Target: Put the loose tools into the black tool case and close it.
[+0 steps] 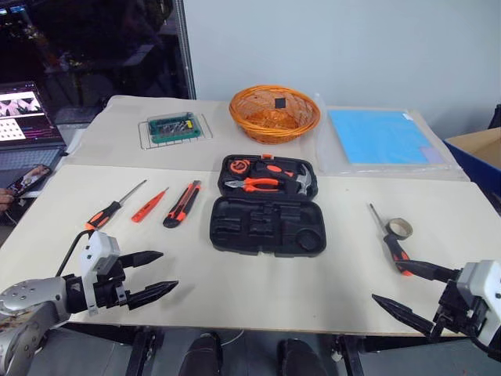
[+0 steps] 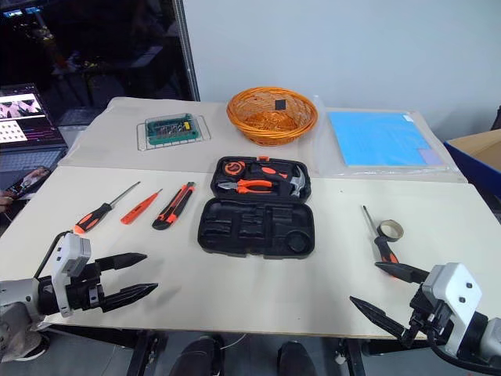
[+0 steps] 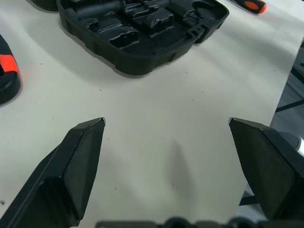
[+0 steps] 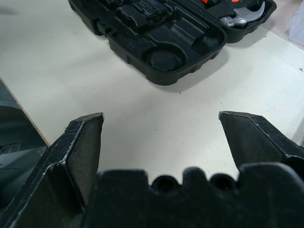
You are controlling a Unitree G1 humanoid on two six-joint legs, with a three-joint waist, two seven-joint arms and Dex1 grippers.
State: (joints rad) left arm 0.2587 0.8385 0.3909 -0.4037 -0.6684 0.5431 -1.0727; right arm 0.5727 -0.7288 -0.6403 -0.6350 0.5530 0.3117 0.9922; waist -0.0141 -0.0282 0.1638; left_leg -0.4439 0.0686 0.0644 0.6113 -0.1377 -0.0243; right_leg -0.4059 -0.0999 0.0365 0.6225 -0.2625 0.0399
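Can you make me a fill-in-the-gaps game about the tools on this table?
1. The black tool case lies ____ in the middle of the table.
2. To the left of the case lie ____ loose tools: a screwdriver, a small orange screwdriver and a utility knife.
3. The wicker basket behind the case is coloured ____.
4. Beside the screwdriver on the right sits a roll of ____.

Missing words: open; three; orange; tape

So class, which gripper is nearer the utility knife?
Left. The left gripper sits just below the utility knife; the right gripper is far across, past the tool case.
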